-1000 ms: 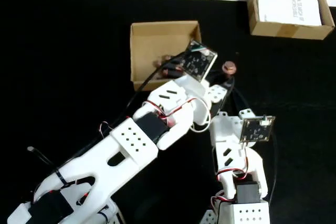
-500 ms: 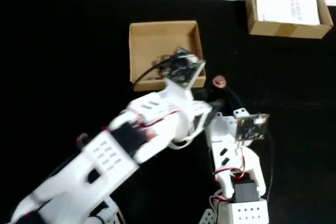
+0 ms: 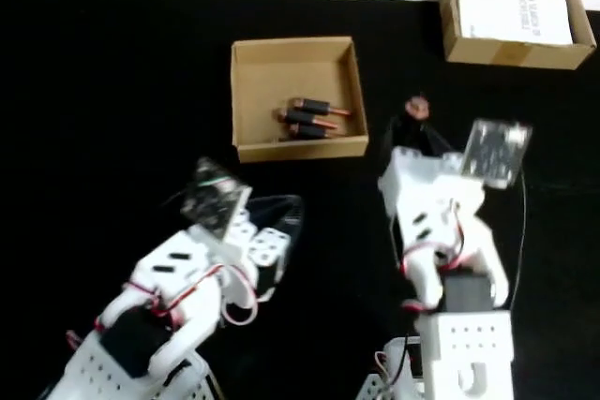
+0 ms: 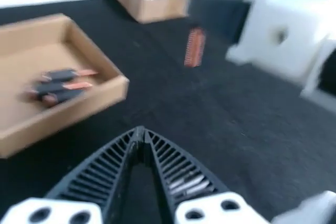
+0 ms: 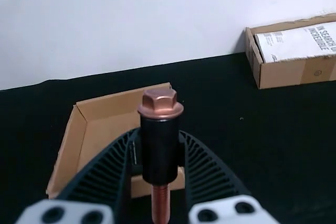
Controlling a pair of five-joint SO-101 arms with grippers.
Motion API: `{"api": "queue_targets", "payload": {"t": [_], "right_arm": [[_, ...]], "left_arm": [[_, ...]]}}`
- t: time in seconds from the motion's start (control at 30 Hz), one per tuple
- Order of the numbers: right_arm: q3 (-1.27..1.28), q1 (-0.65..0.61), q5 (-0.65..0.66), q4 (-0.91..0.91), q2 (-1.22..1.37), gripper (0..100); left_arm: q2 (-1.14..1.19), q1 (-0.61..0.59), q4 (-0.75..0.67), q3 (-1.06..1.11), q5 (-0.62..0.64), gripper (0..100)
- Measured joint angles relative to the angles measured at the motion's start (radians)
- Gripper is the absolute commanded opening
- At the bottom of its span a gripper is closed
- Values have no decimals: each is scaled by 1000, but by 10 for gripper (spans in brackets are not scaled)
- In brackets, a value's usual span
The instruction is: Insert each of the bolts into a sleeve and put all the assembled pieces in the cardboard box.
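Observation:
The cardboard box (image 3: 281, 77) holds three assembled bolt-and-sleeve pieces (image 3: 314, 119) lying side by side. My right gripper (image 3: 412, 130) is shut on another black sleeve with a copper bolt (image 3: 416, 108) through it, held upright just right of the box. Its own wrist view has the sleeve (image 5: 159, 142) between the fingers, the bolt head on top and the box (image 5: 102, 127) behind it. My left gripper (image 3: 292, 208) is shut and empty, high over the table in front of the box. From the left wrist, the closed tips (image 4: 139, 132) point past the box (image 4: 79, 108) toward the held bolt (image 4: 195, 46).
A second cardboard box (image 3: 455, 39) with a white booklet (image 3: 517, 14) inside stands at the far right corner. Black cloth covers the table, with open room left of the boxes and between the arms.
My left arm has pulled back from over the box to the near left, uncovering the pieces inside. My right arm has risen and carried its bolt and sleeve slightly farther right.

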Motion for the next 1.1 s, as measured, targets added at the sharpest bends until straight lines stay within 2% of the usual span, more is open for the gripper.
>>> {"api": "queue_targets", "payload": {"t": [0.07, 0.2, 0.3, 0.53, 0.83, 0.97, 1.1], "right_arm": [[-91, 0, 3, 0, 114, 6], [-267, 0, 89, 0, 361, 6], [-394, 0, 166, 0, 540, 6], [-658, -68, 470, 0, 878, 6], [-821, -173, 862, 0, 1175, 6], [-882, -198, 1002, 0, 1293, 6], [-953, -206, 1109, 0, 1413, 6]], "left_arm": [[-91, -68, 0, 52, 0, 19], [-245, -167, 0, 129, 0, 19], [-259, -241, 0, 147, 0, 19], [-262, -404, 0, 244, 0, 19], [-262, -565, -2, 450, 2, 19], [-262, -641, -38, 471, 0, 19], [-261, -663, -35, 473, 2, 20]]}}
